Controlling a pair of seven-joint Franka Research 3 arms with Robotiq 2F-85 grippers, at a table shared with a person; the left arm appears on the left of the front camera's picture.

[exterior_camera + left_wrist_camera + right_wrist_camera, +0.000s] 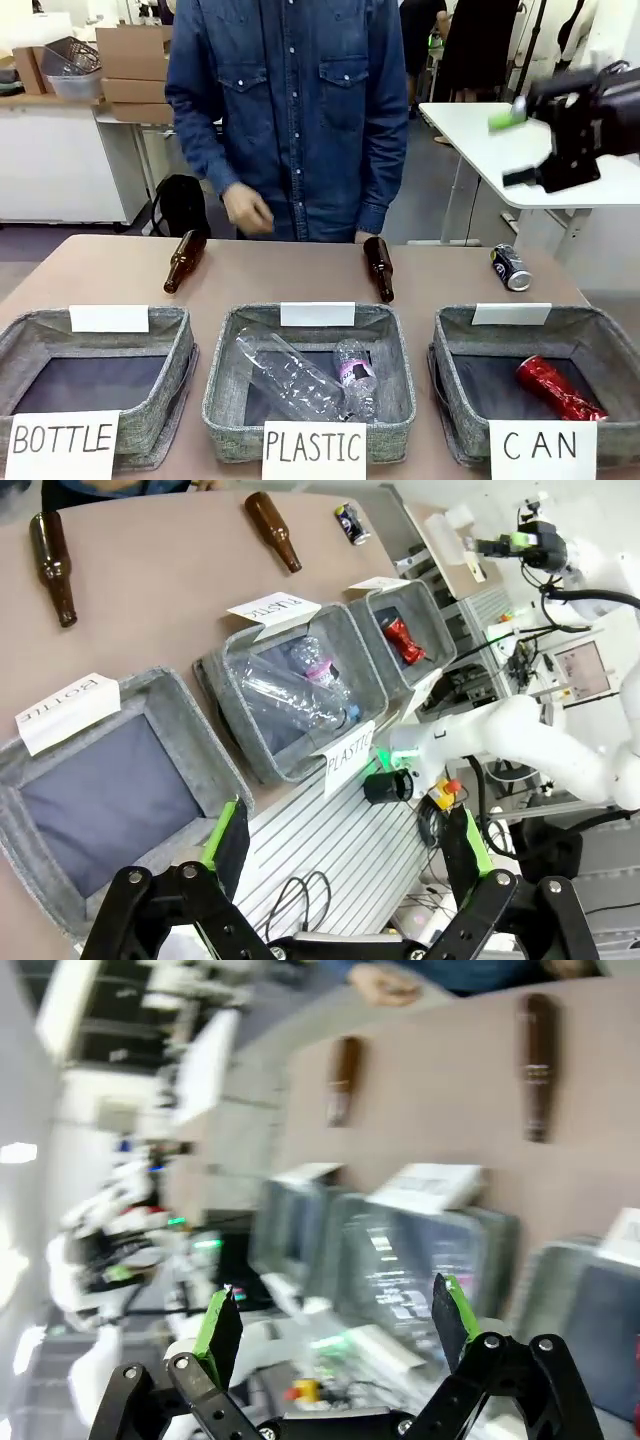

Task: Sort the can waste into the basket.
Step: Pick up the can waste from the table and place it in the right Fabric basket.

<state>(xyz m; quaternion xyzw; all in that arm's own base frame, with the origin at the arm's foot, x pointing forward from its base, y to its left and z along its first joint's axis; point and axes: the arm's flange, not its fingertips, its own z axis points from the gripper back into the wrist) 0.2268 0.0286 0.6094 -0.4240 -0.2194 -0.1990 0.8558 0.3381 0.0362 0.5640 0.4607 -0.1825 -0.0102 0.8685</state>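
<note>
Desk (pixel 300 280): brown top carrying the basket, two similar bins, two bottles and a loose can.
Person: stands across the desk from the basket, one hand (pixel 247 210) hanging well away from it.
Basket (pixel 452 400): grey bin carded "CAN", with nothing above its opening.
Other bins: "PLASTIC" (pixel 225 390) sits just beside the basket and "BOTTLE" (pixel 165 400) beyond that; neither belongs to this job.
Right fingers (pixel 505 118): high above and beyond the basket's far rim, spread wide, holding nothing.
Left fingers (pixel 228 835): well apart from the basket, past both other bins, spread wide and empty.
Brown bottles: one (pixel 379 268) lies beyond the basket's far left corner, the other (pixel 185 260) well apart from it; leave both.
Red can (pixel 558 388): already inside the basket, lying against its right side.
Dark can (pixel 511 267): on its side on the desk, just beyond the basket's far rim; it appears to be the piece left to sort.
Step in hand: likely the right arm's reach for the dark can, being nearest.
Doing it well: come straight down, set the fingers across the can's round body rather than its ends so it cannot roll away, close gently, lift clear of the rim, then release low over the basket.
</note>
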